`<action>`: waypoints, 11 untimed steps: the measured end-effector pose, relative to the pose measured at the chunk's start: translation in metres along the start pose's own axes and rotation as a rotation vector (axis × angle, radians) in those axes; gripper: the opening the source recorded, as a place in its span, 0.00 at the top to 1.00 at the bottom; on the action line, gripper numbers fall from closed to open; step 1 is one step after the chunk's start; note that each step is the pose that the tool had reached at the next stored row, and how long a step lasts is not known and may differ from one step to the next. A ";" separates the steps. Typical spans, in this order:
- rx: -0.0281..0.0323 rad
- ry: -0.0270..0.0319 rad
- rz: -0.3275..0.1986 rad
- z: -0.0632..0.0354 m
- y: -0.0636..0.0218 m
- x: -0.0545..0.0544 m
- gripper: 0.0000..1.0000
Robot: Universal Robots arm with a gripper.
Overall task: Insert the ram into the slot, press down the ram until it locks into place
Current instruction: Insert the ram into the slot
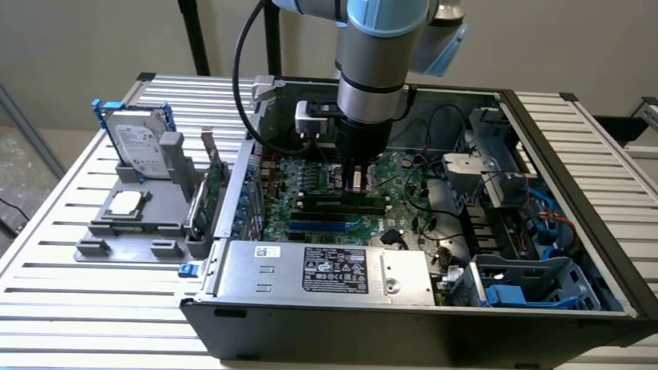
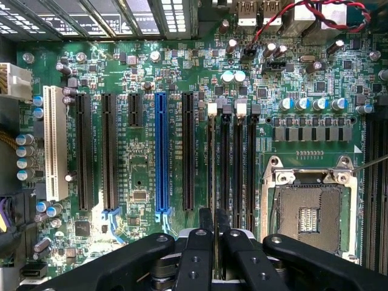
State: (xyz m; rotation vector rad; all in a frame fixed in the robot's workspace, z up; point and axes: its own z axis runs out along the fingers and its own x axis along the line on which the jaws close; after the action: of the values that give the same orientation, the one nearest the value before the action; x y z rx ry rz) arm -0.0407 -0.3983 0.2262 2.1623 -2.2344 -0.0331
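Note:
My gripper (image 1: 355, 183) reaches down into the open computer case (image 1: 575, 231), just above the motherboard (image 2: 139, 182). Its two black fingers (image 2: 206, 221) stand close together, shut on a thin strip seen edge-on, the ram (image 2: 214, 251). The strip lines up with the slot (image 2: 213, 163), the outermost of several parallel black memory sockets and the one nearest the blue socket (image 2: 161, 151). That slot has a white latch at its far end. I cannot tell whether the ram's lower edge touches the slot. The neighbouring sockets (image 2: 239, 170) hold nothing.
An open CPU socket (image 2: 309, 209) lies beside the memory sockets. Red and black cables (image 2: 303, 12) run near the board's edge. The power supply (image 1: 319, 266) and a drive cage (image 1: 525, 285) fill the case's near side. Outside it stand a grey fixture (image 1: 123, 223) with a hard drive (image 1: 135, 142) and a green expansion card (image 1: 213, 193).

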 end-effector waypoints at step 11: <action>-0.0019 -0.0001 0.000 -0.0221 0.0008 0.000 0.73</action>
State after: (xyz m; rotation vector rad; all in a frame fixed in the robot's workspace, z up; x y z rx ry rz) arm -0.0407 -0.3982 0.2483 2.1614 -2.2335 -0.0353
